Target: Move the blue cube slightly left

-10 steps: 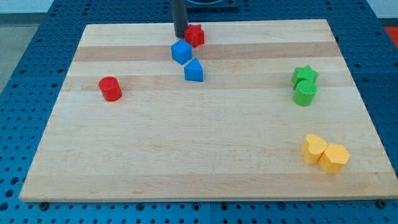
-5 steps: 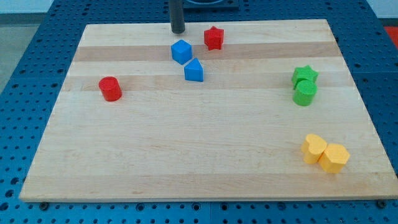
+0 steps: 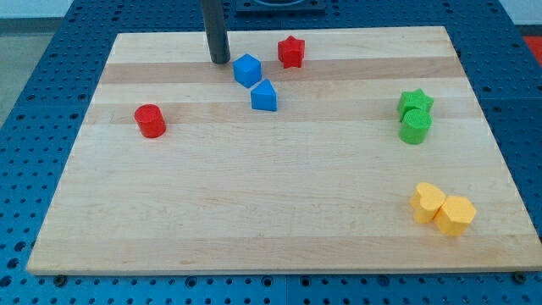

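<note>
The blue cube (image 3: 247, 70) sits near the top of the wooden board (image 3: 254, 212), left of centre. My tip (image 3: 220, 61) is down on the board just to the cube's left and slightly above it, with a small gap between them. A second blue block (image 3: 264, 96), with a pointed top, lies just below and right of the cube.
A red star (image 3: 291, 52) lies up and right of the cube. A red cylinder (image 3: 151, 120) is at the left. A green star (image 3: 416, 102) and green cylinder (image 3: 415, 127) touch at the right. Two yellow blocks (image 3: 442, 207) sit at the lower right.
My tip has moved left, from beside the red star to the cube's left side. The red star ended up slightly further right. The blue cube has not moved.
</note>
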Action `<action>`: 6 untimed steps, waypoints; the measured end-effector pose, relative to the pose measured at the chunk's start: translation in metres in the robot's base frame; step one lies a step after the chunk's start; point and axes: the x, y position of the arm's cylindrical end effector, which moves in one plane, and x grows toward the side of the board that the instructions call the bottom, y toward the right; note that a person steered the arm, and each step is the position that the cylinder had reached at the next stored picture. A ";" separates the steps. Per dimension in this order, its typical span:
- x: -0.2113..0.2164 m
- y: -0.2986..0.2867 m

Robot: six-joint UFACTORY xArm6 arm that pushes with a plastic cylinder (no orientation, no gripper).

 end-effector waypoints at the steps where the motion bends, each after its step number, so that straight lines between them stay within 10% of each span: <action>1: 0.014 0.000; 6: 0.009 0.101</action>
